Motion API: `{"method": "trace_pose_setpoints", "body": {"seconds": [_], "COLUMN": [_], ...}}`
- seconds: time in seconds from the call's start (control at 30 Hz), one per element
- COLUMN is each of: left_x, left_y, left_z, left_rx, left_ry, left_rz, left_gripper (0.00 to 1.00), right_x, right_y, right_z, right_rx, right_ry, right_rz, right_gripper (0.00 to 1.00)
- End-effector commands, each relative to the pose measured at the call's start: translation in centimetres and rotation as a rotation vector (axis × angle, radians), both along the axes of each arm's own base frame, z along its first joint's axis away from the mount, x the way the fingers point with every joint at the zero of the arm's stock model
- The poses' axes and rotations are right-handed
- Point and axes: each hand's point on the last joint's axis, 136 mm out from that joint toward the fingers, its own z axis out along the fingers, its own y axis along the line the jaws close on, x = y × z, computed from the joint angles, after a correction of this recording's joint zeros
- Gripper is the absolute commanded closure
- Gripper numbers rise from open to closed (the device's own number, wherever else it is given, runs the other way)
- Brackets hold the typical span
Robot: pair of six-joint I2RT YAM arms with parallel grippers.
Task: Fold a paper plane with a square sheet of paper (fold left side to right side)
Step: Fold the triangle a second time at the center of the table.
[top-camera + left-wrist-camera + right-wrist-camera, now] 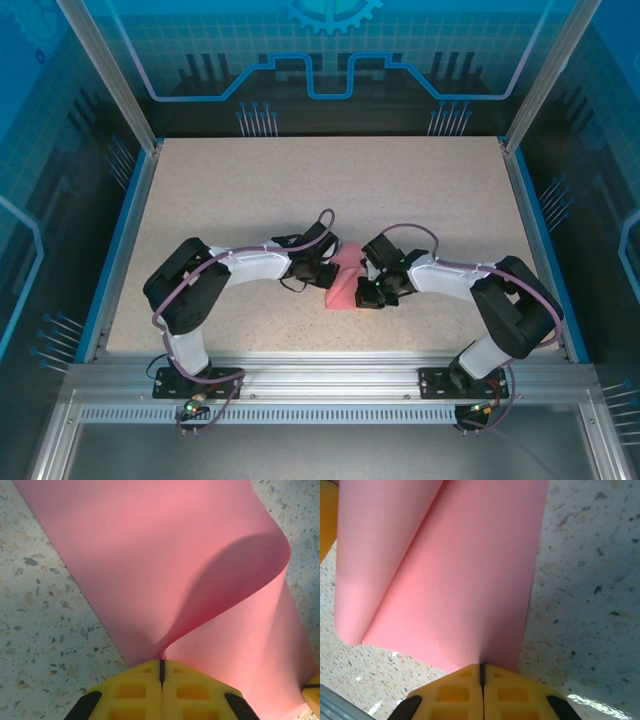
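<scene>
The square sheet of paper (pixel 346 283) is salmon pink and lies between the two arms near the table's front. It is bent over itself, with its left part lifted and curling rightward (pixel 150 555). My left gripper (pixel 161 667) is shut, pinching the raised edge of the sheet. My right gripper (pixel 481 672) is shut too, pinching the sheet's near right edge (pixel 460 580) close to the table. From above, the left gripper (pixel 325 272) and right gripper (pixel 373 287) face each other across the paper.
The speckled table (pixel 330 190) stretches free behind the arms, bounded by blue side rails (pixel 125 245). An aluminium frame (pixel 320 375) runs along the front edge. The other arm's yellow finger (pixel 314 690) sits close beside the paper.
</scene>
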Motion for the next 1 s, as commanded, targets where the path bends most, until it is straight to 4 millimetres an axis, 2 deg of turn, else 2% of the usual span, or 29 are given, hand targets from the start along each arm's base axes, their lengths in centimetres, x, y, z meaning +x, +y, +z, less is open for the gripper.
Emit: {"method": "trace_pose_setpoints", "body": {"seconds": [0.0, 0.3, 0.43, 0.77, 0.97], "left_x": [0.6, 0.2, -0.1, -0.6, -0.7], "left_y": [-0.2, -0.3, 0.0, 0.0, -0.1], "left_z": [0.0, -0.8, -1.0, -1.0, -1.1], "left_rx": [-0.001, 0.013, 0.02, 0.013, 0.012], "left_ry": [-0.002, 0.024, 0.035, 0.044, 0.045], "left_rz": [-0.012, -0.036, -0.039, -0.045, -0.048], "left_gripper": [0.95, 0.95, 0.95, 0.95, 0.95], "right_x": [-1.4, -1.3, -0.7, 4.3, 6.5], "right_y": [-1.0, -0.9, -0.2, 2.0, 3.4], "right_z": [-1.2, -1.2, -0.4, 5.0, 6.1], "right_rx": [-0.073, -0.07, -0.017, 0.315, 0.396], "right_ry": [0.048, 0.049, 0.022, -0.153, -0.203], "right_rz": [0.022, 0.024, 0.023, -0.097, -0.128], "right_gripper": [0.94, 0.94, 0.94, 0.93, 0.94]}}
